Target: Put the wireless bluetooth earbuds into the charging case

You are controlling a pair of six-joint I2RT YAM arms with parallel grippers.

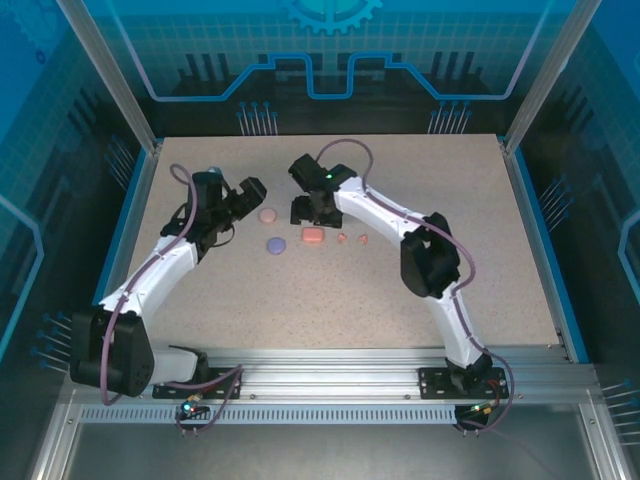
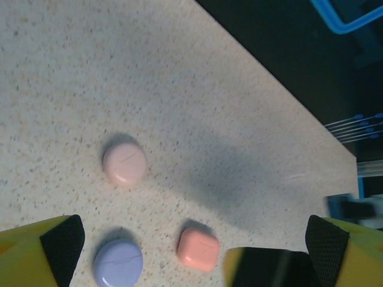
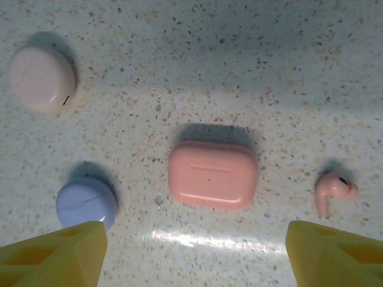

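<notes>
- Top external: you see the left gripper (image 1: 238,203) over the speckled beige tabletop (image 1: 450,180), fingers apart, just left of the pale pink round pebble-like case (image 1: 267,215). The right gripper (image 1: 305,212) hangs just right of that case. Below it lies the coral-red rounded-rectangle case (image 1: 312,236). The purple round case (image 1: 275,244) lies to that case's left. A tiny coral-red earbud (image 1: 342,238) lies loose on the tabletop right of the coral-red case, with a second coral-red earbud (image 1: 363,239) a little further right
- Left wrist: the left gripper's yellow fingers (image 2: 57,248) stand wide apart at the lower corners, holding nothing. Beneath them you have the pale pink case at centre left, the purple case below it and the coral-red case to the right, all three shut
- Right wrist: the right gripper's yellow fingertips (image 3: 54,254) are spread to the lower corners, empty. The coral-red case lies shut at centre. One coral-red earbud lies on the tabletop to its right, apart from it, stem pointing down the view. The pale pink case is top left and the purple case lower left
</notes>
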